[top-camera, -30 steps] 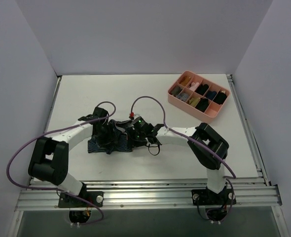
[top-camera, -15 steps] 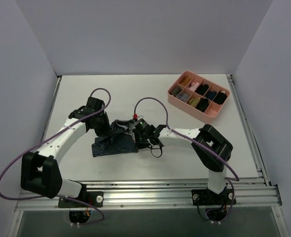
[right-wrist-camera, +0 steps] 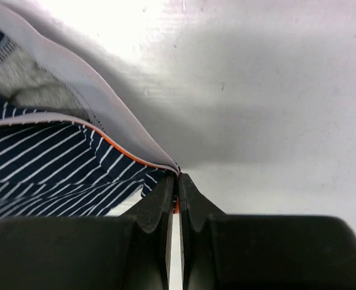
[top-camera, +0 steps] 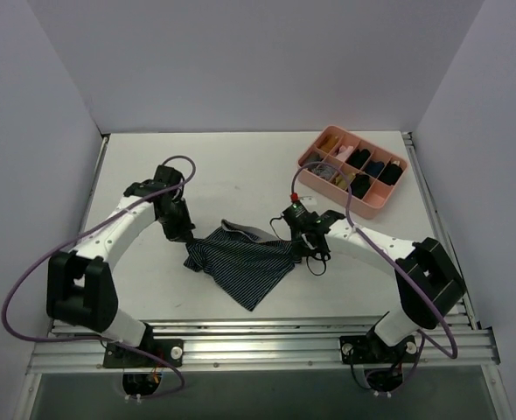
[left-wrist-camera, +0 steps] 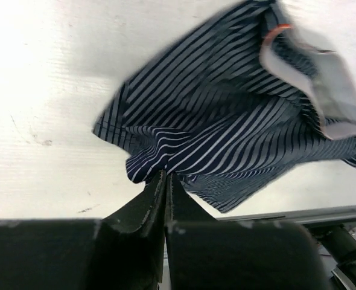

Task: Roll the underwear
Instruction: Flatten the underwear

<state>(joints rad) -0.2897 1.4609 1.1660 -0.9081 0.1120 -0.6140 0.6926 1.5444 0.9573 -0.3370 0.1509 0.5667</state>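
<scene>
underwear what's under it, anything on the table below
Only white table shows around the underwear, pinched between the left end effector and right end effector. The patch directly beneath the cloth is covered from above, so it can't be checked.

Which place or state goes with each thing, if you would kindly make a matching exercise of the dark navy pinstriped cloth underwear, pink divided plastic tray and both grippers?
1 dark navy pinstriped cloth underwear
2 pink divided plastic tray
3 left gripper
4 right gripper

A shut on the waistband
B far right of table
C spread between both grippers
D shut on striped fabric

Pairs: 1-C, 2-B, 3-D, 4-A
</scene>
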